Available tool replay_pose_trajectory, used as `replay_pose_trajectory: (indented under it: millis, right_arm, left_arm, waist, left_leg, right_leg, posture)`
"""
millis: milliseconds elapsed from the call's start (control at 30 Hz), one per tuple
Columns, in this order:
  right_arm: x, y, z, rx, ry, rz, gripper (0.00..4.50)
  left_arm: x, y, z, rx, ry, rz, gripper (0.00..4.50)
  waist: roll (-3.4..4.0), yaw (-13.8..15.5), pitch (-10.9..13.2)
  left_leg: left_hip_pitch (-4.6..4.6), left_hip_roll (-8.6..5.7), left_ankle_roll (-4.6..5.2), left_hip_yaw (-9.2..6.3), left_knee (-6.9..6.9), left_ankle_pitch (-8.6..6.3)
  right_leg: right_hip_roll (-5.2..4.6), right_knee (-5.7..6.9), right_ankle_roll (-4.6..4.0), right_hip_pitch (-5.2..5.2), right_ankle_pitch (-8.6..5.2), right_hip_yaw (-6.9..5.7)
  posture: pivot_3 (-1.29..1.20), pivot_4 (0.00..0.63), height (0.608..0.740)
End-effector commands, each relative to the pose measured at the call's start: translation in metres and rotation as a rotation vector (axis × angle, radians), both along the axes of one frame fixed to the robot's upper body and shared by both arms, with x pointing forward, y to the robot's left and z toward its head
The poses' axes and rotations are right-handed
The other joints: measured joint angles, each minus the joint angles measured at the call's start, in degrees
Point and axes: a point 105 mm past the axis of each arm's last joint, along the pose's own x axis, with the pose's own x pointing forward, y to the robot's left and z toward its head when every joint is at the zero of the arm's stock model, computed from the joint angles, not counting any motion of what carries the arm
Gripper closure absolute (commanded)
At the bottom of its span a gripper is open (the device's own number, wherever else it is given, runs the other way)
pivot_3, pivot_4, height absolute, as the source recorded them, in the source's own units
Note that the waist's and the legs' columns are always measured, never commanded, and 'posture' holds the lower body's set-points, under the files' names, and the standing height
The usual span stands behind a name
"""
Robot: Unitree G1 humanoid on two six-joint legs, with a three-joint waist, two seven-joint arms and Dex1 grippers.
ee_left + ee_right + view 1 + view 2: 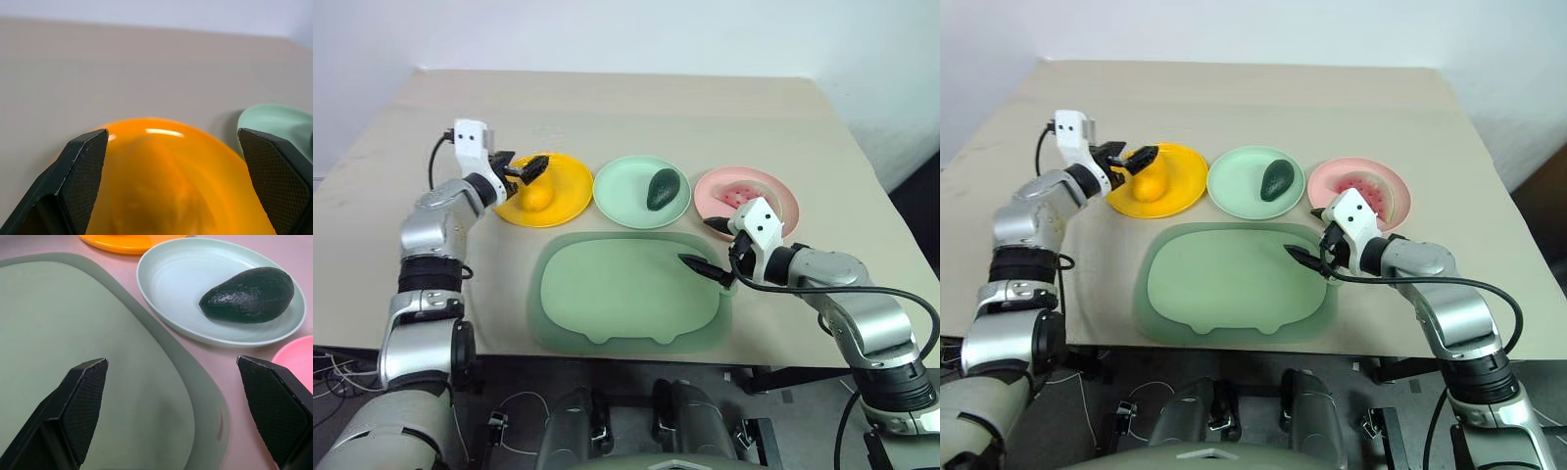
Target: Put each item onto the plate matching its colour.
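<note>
Beige surface (636, 108) carries our sorted plates: mango (538, 197) on the yellow plate (570, 201) at nine o'clock, likely light, stiff, slippery, best pinched across its middle; both claws gape empty.

A robot test or laboratory setting is indicated. A plain beige table (607, 108) is placed against a bare white wall (626, 29). Loose cables (337, 367) are seen on the floor at the table's near edge. Only toy fruit props, coloured plastic plates and a pale green mat (626, 294) are laid out.
</note>
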Motion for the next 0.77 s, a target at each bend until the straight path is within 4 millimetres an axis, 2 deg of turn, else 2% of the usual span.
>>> replay_pose_trajectory:
  millis: [33,200,400,533,567,667,767]
  right_arm:
    - [-0.004,0.003,0.018,0.047,-0.076,0.025,0.00]
    - [-0.006,0.005,0.024,0.110,-0.093,0.029,0.00]
    - [-0.013,0.009,0.026,0.162,-0.087,0.044,0.00]
    - [-0.026,0.001,0.024,0.202,-0.068,0.077,0.00]
    - [-0.030,0.000,0.023,0.202,-0.063,0.090,0.00]
    - [-0.032,-0.007,0.023,0.214,-0.047,0.090,0.00]
    - [-0.031,-0.012,0.027,0.235,-0.050,0.084,0.00]
  left_arm:
    - [-0.030,0.012,0.023,0.005,-0.113,-0.069,0.05]
    - [-0.066,0.018,0.024,0.038,-0.201,-0.191,0.05]
    - [-0.097,0.025,0.012,0.057,-0.159,-0.298,0.05]
    - [-0.123,0.023,-0.013,0.199,-0.160,-0.375,0.05]
    - [-0.127,0.024,-0.020,0.225,-0.141,-0.380,0.05]
    - [-0.133,0.026,-0.020,0.209,-0.171,-0.373,0.05]
    - [-0.138,0.019,-0.024,0.210,-0.183,-0.406,0.05]
  waist:
    - [0.01,-0.05,-0.01]
    - [0.01,0.26,0.00]
    - [0.02,0.34,0.00]
    - [0.06,0.19,-0.02]
    - [0.06,0.21,-0.01]
    - [0.06,0.32,-0.01]
    - [0.06,0.36,-0.01]
  left_leg:
    - [0.00,0.00,0.00,0.00,0.00,0.00]
    - [0.02,0.00,-0.01,0.00,0.00,-0.01]
    - [0.00,-0.04,0.00,0.00,-0.02,-0.03]
    - [0.00,-0.04,0.01,0.00,-0.11,-0.05]
    - [0.00,-0.04,0.02,0.01,-0.13,-0.05]
    - [0.00,-0.02,0.02,0.00,-0.13,-0.05]
    - [0.00,-0.01,0.11,-0.01,-0.15,-0.11]
  right_leg:
    - [0.00,-0.02,0.00,0.01,0.00,0.00]
    - [-0.01,-0.02,-0.01,0.01,-0.02,0.00]
    - [-0.09,-0.14,-0.16,0.02,-0.11,0.01]
    - [-0.09,-0.20,-0.16,0.01,-0.11,0.01]
    - [-0.08,-0.21,-0.16,0.00,-0.12,0.01]
    - [-0.07,-0.21,-0.14,-0.02,-0.15,0.01]
    - [-0.05,-0.40,-0.13,0.04,-0.18,0.01]
  posture:
    - [0.00,0.150,0.696]
    - [0.00,0.150,0.696]
    - [0.00,0.150,0.696]
    - [0.00,0.150,0.696]
    - [0.00,0.150,0.696]
    - [0.00,0.150,0.696]
    - [0.00,0.150,0.696]
